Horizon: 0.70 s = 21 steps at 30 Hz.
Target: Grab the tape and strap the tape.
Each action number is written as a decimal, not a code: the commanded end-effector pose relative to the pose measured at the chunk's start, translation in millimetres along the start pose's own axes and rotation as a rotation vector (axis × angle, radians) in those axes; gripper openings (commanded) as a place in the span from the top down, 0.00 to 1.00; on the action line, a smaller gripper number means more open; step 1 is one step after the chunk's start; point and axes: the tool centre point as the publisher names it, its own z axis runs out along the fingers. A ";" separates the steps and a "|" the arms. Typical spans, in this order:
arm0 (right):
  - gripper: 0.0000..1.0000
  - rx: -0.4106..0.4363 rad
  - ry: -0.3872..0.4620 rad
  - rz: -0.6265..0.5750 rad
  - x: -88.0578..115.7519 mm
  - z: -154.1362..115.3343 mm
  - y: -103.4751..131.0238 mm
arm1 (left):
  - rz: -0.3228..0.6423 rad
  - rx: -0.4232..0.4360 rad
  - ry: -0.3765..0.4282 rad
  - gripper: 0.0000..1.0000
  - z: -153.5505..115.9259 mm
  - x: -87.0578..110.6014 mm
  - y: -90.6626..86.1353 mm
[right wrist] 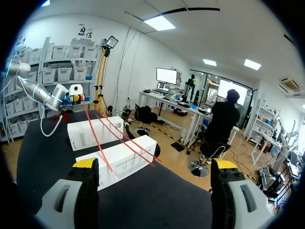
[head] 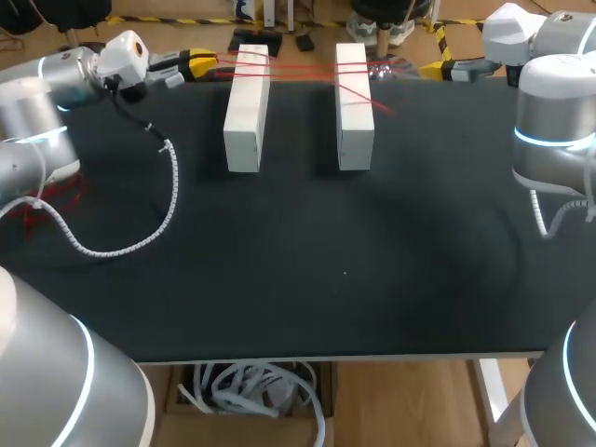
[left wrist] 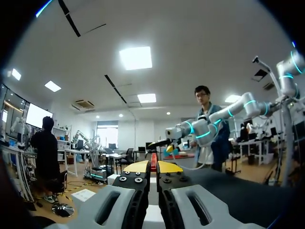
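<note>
Two white blocks (head: 248,112) (head: 354,107) lie side by side at the far edge of the black table (head: 326,270). Thin red tape (head: 303,70) runs across their far ends in several strands. One loose strand trails over the right block. My left gripper (head: 207,63) sits just left of the left block, shut on the red tape (left wrist: 153,159), which shows between its yellow tips (left wrist: 152,167). My right gripper (head: 430,69) hangs to the right of the blocks, open and holding nothing (right wrist: 155,164). From its wrist view the blocks (right wrist: 119,160) and the tape (right wrist: 102,131) lie ahead of it.
A white coiled cable (head: 140,237) from my left arm loops over the table's left part. A tangle of red tape (head: 51,200) lies at the left edge beside that arm. The table's far edge runs right behind the blocks.
</note>
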 end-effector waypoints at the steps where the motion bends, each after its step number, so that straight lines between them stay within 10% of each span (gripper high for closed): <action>1: 0.00 -0.001 0.000 0.000 0.0 -0.3 -0.2 | 0.015 0.021 -0.044 1.00 2.5 10.6 -11.3; 21: 0.00 -0.001 0.000 0.000 0.0 -0.3 -0.2 | 0.023 -0.066 -0.015 1.00 -0.3 13.6 -31.0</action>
